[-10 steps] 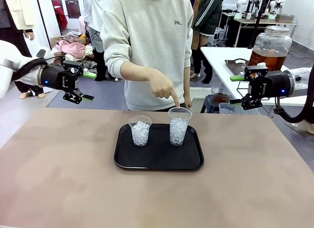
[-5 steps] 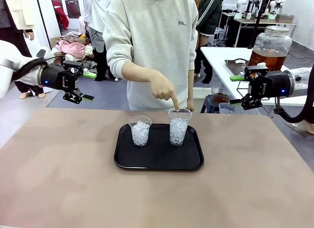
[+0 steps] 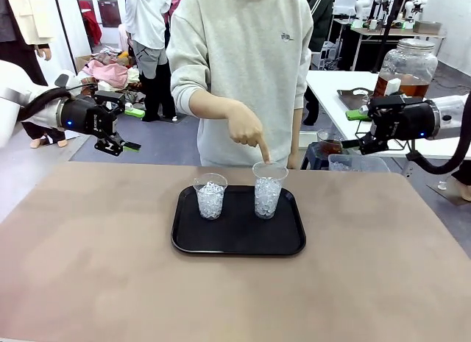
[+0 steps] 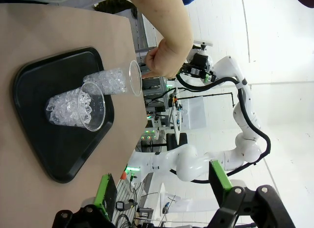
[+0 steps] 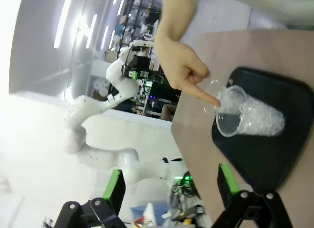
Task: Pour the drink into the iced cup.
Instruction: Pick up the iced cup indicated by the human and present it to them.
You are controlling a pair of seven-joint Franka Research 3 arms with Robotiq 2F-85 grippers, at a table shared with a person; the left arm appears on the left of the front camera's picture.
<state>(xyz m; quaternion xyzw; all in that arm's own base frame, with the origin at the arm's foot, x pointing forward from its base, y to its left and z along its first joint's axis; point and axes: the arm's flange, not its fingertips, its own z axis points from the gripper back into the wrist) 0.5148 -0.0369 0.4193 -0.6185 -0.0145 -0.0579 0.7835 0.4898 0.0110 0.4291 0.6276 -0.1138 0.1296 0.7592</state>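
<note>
Black tray (image 3: 184,243) on the bench (image 3: 88,268) carries two clear cups of ice, set side by side within your reach. A person's hand (image 3: 246,129) points one finger at the rim of the right cup (image 3: 268,189), apparently marking it as the one to fill. The left cup (image 3: 210,197) stands just beside it. Your two arms hover well apart, left jaws and right jaws both spread wide, holding nothing. The drink (image 3: 418,87), amber in one lidded glass jar (image 3: 416,59), waits on a white table behind the right arm.
</note>
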